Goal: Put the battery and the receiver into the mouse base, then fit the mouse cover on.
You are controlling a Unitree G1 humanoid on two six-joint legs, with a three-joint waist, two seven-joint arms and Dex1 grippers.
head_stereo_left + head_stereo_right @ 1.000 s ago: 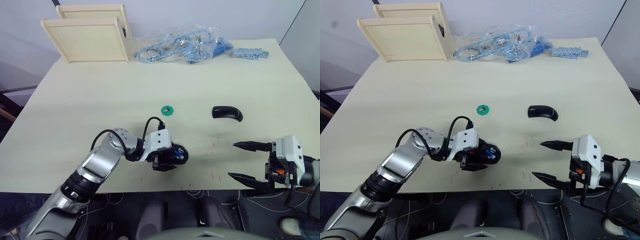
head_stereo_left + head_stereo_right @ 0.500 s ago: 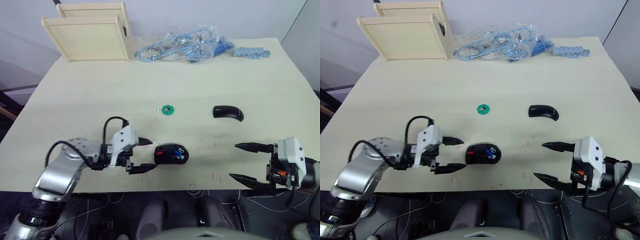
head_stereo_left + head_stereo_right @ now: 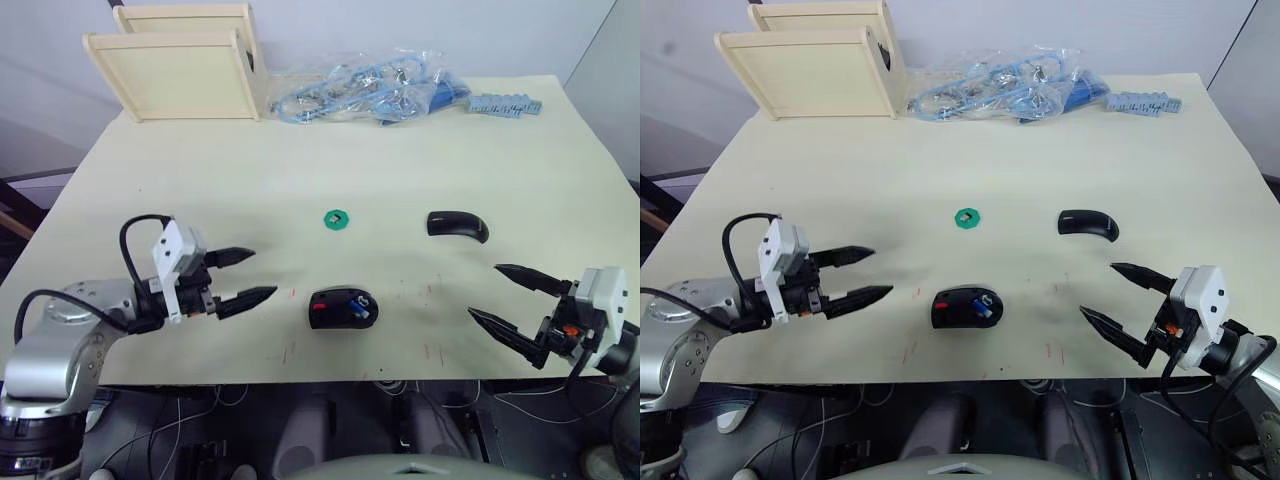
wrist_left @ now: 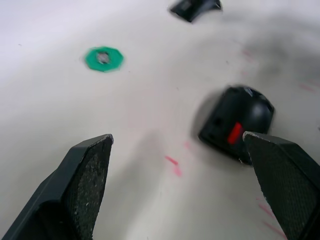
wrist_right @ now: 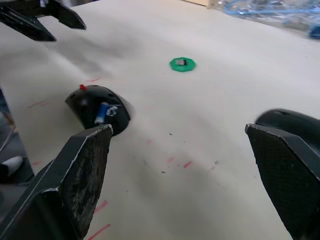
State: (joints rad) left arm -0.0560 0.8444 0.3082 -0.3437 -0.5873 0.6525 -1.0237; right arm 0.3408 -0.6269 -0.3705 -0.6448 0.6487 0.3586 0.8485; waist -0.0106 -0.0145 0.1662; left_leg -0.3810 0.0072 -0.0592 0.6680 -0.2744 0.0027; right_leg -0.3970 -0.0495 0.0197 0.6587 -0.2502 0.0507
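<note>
Spreading wide under everything, pale cream bench (image 3: 400,150), with black oval mouse base showing red inside (image 3: 343,308) near the front edge and a tiny blue battery (image 5: 102,112) now seated in it. Smooth glossy black mouse cover (image 3: 456,225) well apart toward the right; small green octagonal piece (image 3: 335,219) between, possibly carrying the receiver. Pulled back from the base within the last second, left hand (image 3: 240,275) empty, fingers parted. Hovering low at the right front, right hand (image 3: 510,305) likewise agape, holding nothing.
</note>
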